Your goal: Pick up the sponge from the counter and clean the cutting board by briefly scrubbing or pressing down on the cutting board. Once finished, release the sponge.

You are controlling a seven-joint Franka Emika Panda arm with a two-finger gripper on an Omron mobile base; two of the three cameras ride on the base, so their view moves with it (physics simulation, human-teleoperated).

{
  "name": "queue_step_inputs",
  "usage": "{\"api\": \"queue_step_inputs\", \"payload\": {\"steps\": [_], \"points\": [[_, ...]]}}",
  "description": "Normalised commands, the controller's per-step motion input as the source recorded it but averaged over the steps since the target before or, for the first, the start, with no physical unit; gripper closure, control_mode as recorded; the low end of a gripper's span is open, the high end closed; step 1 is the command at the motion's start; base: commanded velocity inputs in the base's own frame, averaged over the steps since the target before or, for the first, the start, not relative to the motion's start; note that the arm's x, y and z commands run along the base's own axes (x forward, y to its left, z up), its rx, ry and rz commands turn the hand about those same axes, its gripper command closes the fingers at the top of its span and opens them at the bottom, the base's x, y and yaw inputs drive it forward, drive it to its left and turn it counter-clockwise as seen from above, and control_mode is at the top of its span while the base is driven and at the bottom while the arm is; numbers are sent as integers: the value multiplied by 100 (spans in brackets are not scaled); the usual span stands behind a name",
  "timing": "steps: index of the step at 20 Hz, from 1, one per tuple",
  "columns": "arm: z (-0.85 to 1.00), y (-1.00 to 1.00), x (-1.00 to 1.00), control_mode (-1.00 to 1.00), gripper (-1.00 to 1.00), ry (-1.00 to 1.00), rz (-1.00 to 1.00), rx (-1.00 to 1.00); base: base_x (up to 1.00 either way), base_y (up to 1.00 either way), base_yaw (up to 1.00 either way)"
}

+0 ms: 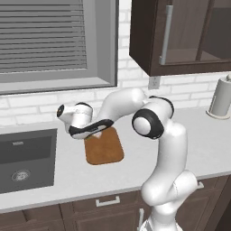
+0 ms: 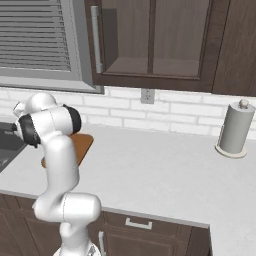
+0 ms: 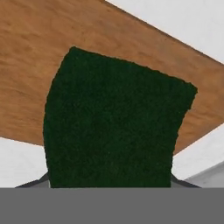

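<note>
The dark green sponge (image 3: 116, 124) fills the middle of the hand view, held close before the camera and covering the fingertips. Behind it lies the brown wooden cutting board (image 3: 39, 52), with the pale counter (image 3: 183, 19) past its edges. In the left base view my gripper (image 1: 95, 133) points down at the back left part of the cutting board (image 1: 106, 150), low over it; whether the sponge touches the wood I cannot tell. It is shut on the sponge. From the right base view, a strip of the cutting board (image 2: 83, 144) shows behind my arm.
A dark sunken sink (image 1: 25, 158) lies left of the board. A paper towel roll (image 1: 222, 97) (image 2: 233, 130) stands at the far right by the brick wall. An upper cabinet (image 1: 180, 36) hangs above the counter (image 1: 135, 173).
</note>
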Motion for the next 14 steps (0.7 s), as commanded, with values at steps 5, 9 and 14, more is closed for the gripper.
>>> {"api": "queue_step_inputs", "payload": {"steps": [5, 9, 14], "points": [[-19, -1, -44, -100, 100, 0, -26, 0, 0, 0, 0], [-35, 0, -56, -100, 100, 0, -19, 0, 0, 0, 0], [-37, -17, -57, -100, 100, -4, -11, 0, 0, 0, 0]]}}
